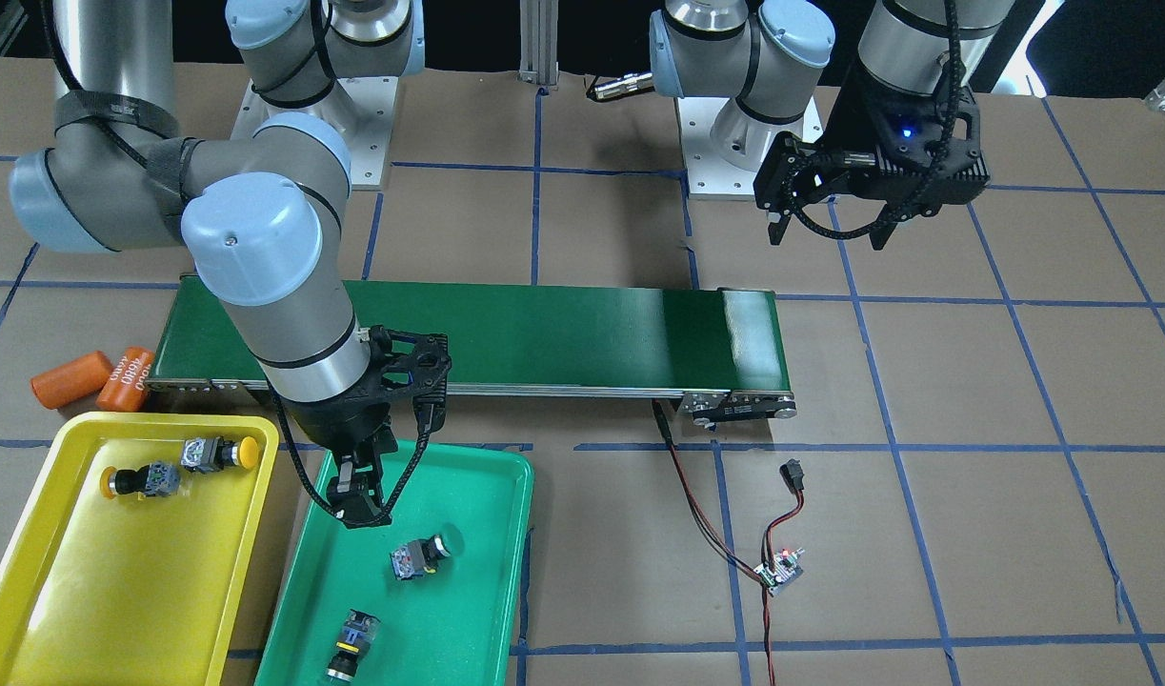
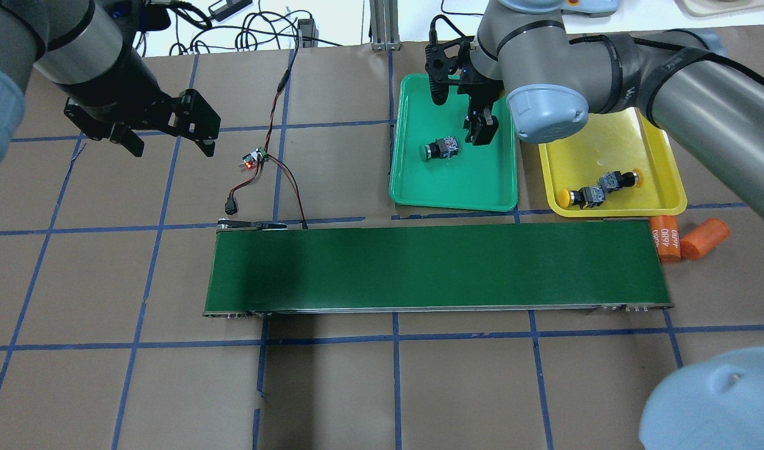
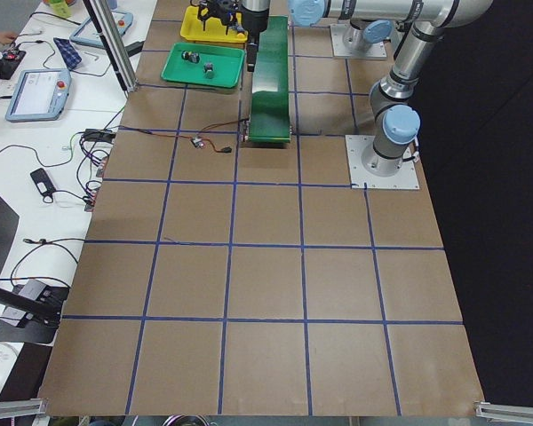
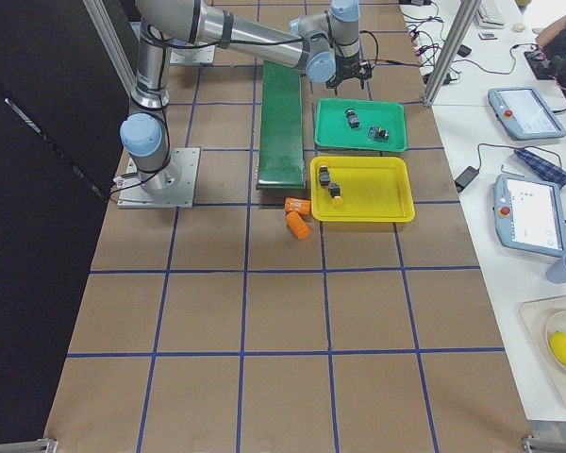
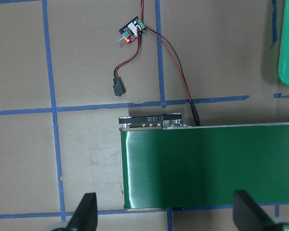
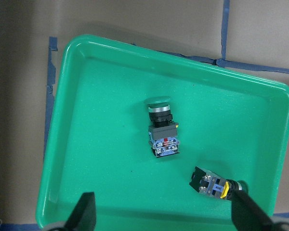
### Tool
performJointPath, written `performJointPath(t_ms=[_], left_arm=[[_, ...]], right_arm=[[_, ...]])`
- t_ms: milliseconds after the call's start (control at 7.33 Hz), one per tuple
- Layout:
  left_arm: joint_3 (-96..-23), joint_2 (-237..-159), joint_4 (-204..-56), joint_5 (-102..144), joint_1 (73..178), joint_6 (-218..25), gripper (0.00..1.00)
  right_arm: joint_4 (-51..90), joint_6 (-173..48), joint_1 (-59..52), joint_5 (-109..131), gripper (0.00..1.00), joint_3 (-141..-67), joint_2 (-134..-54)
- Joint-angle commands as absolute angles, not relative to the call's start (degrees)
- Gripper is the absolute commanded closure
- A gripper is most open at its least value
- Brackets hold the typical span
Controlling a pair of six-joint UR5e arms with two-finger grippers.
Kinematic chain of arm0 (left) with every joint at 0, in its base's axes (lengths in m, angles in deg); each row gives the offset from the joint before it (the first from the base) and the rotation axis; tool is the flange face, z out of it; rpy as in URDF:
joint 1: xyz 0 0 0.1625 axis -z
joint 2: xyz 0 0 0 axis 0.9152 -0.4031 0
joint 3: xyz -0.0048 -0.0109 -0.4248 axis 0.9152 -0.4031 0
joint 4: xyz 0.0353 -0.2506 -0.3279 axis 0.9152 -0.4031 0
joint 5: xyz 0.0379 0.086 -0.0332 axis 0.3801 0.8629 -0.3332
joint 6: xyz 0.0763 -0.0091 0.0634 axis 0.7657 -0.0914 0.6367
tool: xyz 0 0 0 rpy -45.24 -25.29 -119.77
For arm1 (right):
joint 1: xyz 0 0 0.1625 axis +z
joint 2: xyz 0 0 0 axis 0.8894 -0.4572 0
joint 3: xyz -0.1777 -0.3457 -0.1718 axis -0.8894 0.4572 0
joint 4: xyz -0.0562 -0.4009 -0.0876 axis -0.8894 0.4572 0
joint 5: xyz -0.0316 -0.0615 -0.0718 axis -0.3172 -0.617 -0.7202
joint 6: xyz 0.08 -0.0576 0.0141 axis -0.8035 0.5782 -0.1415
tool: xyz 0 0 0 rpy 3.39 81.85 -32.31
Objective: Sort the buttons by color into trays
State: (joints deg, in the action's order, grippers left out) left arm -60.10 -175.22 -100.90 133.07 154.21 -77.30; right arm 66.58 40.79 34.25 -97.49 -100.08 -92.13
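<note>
As buttons [image 1: 222, 453] lie, trays [image 1: 115, 591] seem sorted.

The orange cylinder [image 2: 664, 239] beside the conveyor belt [image 2: 438, 269] has lettering in white.

I count two green buttons [image 1: 428, 554], two yellow buttons [image 1: 218, 453], one green tray [image 1: 468, 610] and one yellow tray [image 1: 115, 591]. Also two orange cylinders [image 1: 70, 378] and one conveyor belt [image 1: 563, 333].

Items cropped or occluded
Green tray [image 1: 487, 495] and yellow tray [image 1: 115, 572] ran off the front view's bottom edge; one green button [image 6: 209, 182] had its cap partly behind a finger [image 6: 245, 211] of the right gripper [image 6: 163, 202].
</note>
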Motion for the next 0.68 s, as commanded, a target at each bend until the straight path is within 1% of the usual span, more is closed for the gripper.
performJointPath(t_ms=[0,546], left_arm=[[-60.1,-175.2,-100.9,133.1,154.2,-77.3,0.0],[-60.2,-175.2,-100.9,133.1,154.3,-77.3,0.0]], right_arm=[[58.2,36.1,34.1,-97.7,0.0,-99.3,-97.1],[32.8,36.9,32.5,-97.7,0.0,-99.4,-117.0]])
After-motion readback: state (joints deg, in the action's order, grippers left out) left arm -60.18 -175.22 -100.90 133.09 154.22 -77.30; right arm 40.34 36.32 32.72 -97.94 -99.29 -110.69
